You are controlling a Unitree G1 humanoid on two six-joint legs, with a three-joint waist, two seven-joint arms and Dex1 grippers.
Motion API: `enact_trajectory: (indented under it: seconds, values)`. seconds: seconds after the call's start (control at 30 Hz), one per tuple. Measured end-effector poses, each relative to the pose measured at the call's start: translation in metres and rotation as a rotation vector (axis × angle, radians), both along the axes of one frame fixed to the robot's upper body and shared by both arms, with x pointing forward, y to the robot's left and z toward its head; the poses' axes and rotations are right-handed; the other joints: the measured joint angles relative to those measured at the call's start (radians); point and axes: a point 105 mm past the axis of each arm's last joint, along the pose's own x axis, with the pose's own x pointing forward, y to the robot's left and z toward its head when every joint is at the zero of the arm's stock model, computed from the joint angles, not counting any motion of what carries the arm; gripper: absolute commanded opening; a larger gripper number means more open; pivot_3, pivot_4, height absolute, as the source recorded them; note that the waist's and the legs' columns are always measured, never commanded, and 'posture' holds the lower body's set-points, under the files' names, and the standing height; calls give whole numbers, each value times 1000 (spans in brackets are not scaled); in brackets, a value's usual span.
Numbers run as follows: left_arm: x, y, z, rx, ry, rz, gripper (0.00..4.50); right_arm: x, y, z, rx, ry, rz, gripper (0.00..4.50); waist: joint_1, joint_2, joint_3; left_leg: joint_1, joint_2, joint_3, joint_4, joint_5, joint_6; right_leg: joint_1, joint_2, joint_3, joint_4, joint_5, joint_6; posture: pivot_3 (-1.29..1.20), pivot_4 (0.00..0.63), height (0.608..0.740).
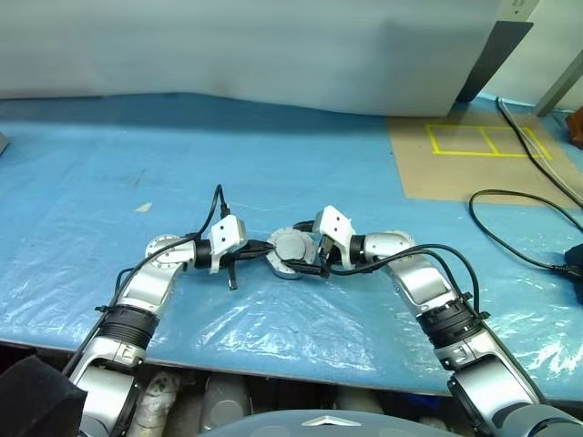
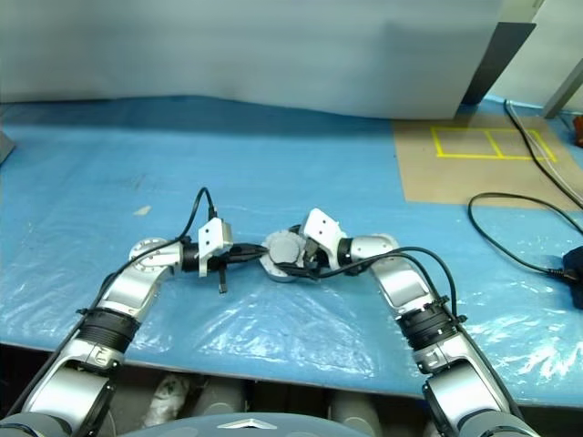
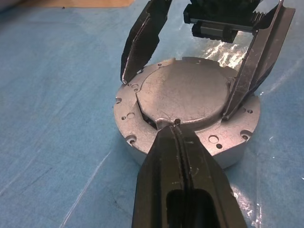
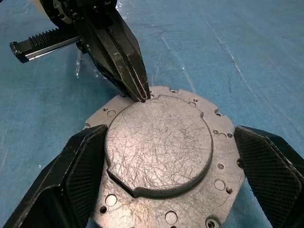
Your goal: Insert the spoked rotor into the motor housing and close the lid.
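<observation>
Work surface: table covered in crinkled blue plastic sheeting (image 1: 273,173), glossy, with creases catching light toward the lower centre of the head views. A pale wall panel runs along the top. Upper right: a brown cardboard sheet (image 1: 455,173) marked with yellow tape rectangles (image 1: 487,139). Right edge: black cables (image 1: 510,228) looping across the sheeting.

Motor housing (image 3: 237,137): shallow round puck of silver-grey cast metal, rim flange dotted with small drilled holes, side wall smooth. It sits on the sheeting at the centre of the head views, between the two grippers.

Lid (image 4: 159,145): round plain grey disc, surface matte and finely scratched, with a small notch on its edge. It lies flat on top of the housing, closed, inside the ring of the flange.

Left gripper (image 3: 176,135): two black fingers pressed together into a single narrow wedge, nothing between them. The tip rests at the lid's edge, on the rim of the housing, coming in from the left of the head views.

Right gripper (image 4: 166,156): two broad black fingers (image 4: 83,166) with textured pads, spread wide, one on each side of the housing. They flank the flange closely; whether the pads touch the metal cannot be told.
</observation>
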Motion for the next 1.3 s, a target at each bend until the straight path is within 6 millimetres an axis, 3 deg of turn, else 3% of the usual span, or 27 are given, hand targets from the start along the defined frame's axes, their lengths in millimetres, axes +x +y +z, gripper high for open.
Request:
enact_trajectory:
  seconds: [0.2, 0.37, 0.47, 0.57, 0.77, 0.97, 1.2, 1.3]
  values:
    - [0, -1, 1, -1, -2, -7, 0, -4, -12, 10, 47, 73, -33, 4444, 12, 2, 2, -6, 0, 0, 0, 2, -4, -6, 1, -1, 0, 1, 0, 0, 150, 740]
    - [0, -1, 1, -2, -2, -7, 0, 4, -30, 25, 202, 200, -160, 4444, 17, 3, 3, -6, 0, 0, 0, 2, -4, -6, 2, -1, 1, 0, 0, 0, 150, 740]
    - [0, -1, 1, -2, 0, -7, 0, 14, -54, 18, 308, 368, -320, 4444, 18, 3, 3, -6, 0, 0, 0, 3, -4, -6, 2, 0, 1, 0, -1, 0, 150, 740]
    - [-1, 0, 1, -2, -2, -6, 0, 12, -75, -2, 372, 604, -455, 4444, 18, 3, 4, -6, -1, 0, 0, 3, -4, -6, 3, 0, 1, 0, -1, 0, 150, 740]
    - [-2, 1, 1, -3, 0, -1, 0, -3, -66, -5, 484, 834, -440, 4444, 19, 5, 4, -4, 0, 0, 0, 3, -5, -6, 4, -2, 3, -1, -3, 0, 150, 740]
    - [-2, 0, 1, -3, 0, -2, 0, -29, -35, -9, 485, 974, -314, 4444, 19, 5, 4, -4, 0, 0, 0, 3, -5, -6, 4, -2, 3, -1, -3, 0, 150, 740]
    - [-1, 3, 1, 2, 1, 5, 0, -30, -20, -11, 508, 1013, -305, 4444, 17, 5, 4, -4, 0, 0, 0, 3, -5, -6, 4, -2, 3, -1, -3, 0, 150, 740]
    - [0, 4, 1, 3, 2, 10, 0, -27, -20, -11, 530, 1012, -327, 3817, 15, 5, 4, -3, 0, 0, 0, 3, -5, -6, 4, -2, 4, -1, -3, 0, 150, 740]
